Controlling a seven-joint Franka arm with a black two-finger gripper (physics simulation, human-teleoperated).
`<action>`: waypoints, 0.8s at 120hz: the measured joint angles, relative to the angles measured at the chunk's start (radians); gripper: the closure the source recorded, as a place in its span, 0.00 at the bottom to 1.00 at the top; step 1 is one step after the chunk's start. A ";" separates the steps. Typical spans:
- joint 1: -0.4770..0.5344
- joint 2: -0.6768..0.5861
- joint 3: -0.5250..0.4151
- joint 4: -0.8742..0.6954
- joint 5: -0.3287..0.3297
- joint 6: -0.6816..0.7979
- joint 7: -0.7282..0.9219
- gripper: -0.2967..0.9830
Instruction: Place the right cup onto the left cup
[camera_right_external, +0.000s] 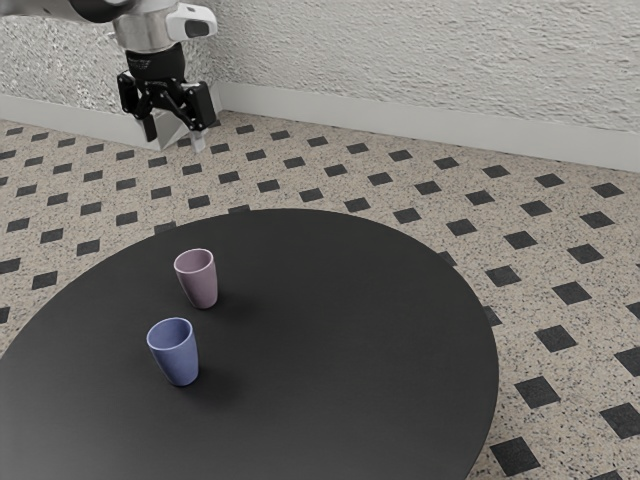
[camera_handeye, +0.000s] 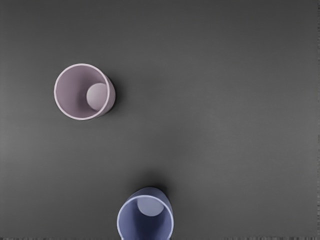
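High up in the exterior view's upper left, the black gripper stands open, its fingers apart with nothing between them. Two upright cups stand apart on the round black table. The pink cup is nearer the table's far edge, and the blue cup is closer to the exterior camera. From above, the wrist view shows the insides of the pink cup and of the blue cup, which is partly cut off. Neither cup touches the gripper.
The table's curved rim borders the checkered floor. Behind it, a white wall with a pale baseboard runs across the exterior view. Bare tabletop lies around both cups.
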 joint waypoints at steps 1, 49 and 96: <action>0.000 0.000 0.000 0.000 0.000 0.000 0.000 0.23; -0.003 0.050 0.001 -0.016 -0.004 0.017 0.004 0.23; -0.007 0.036 -0.013 -0.293 -0.040 0.218 0.015 0.23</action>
